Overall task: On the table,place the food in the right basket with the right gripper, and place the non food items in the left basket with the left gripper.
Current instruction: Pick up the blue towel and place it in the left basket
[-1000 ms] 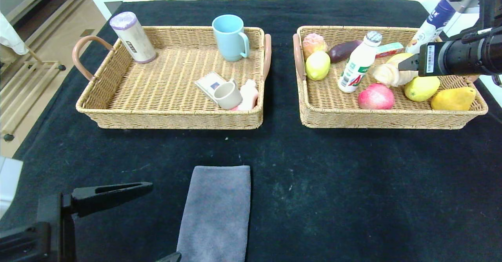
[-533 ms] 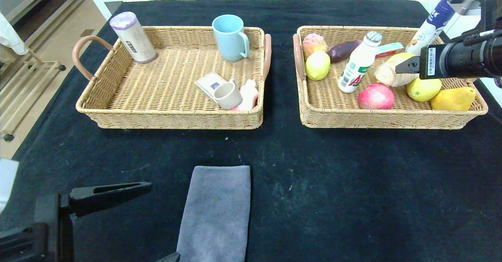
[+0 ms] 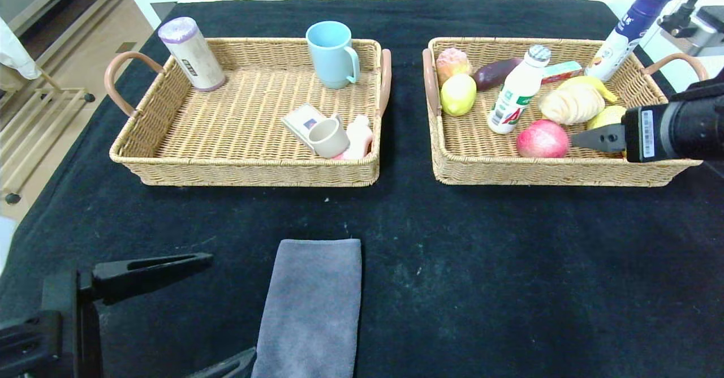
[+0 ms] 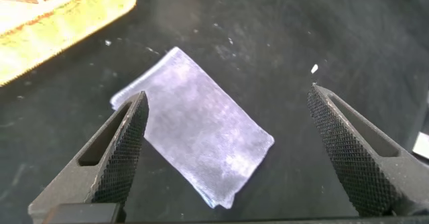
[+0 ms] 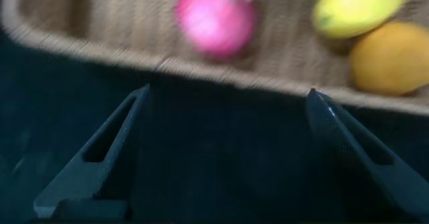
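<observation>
grey cloth | flat, folded rectangle | on black table

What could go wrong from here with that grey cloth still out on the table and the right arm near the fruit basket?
The grey cloth lies flat on the table, so the open left gripper above it might pinch only an edge and drop it before the left basket. The open right gripper hangs at the right basket front rim, beside the red apple; it may clip either.
</observation>
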### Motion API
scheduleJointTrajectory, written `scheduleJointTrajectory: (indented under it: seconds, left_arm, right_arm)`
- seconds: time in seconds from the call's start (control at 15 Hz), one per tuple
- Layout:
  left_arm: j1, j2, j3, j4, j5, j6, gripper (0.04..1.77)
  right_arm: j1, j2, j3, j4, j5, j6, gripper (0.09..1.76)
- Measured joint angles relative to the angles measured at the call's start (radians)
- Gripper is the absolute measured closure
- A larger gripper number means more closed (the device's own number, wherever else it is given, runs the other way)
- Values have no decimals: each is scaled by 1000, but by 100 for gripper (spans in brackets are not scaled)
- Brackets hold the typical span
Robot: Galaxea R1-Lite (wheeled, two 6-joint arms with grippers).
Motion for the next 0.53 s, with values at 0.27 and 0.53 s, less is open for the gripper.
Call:
scheduleJointTrajectory:
  seconds: [0.27,0.53]
  left_arm:
    - [1,-1,-2,5,4,-1,9]
    - [0,-14,-7,18,55,-6,9]
  right_arm:
    - [90,-183,196,-5,221,-45,17]
    - [130,-335,400,-87,403,-144,16]
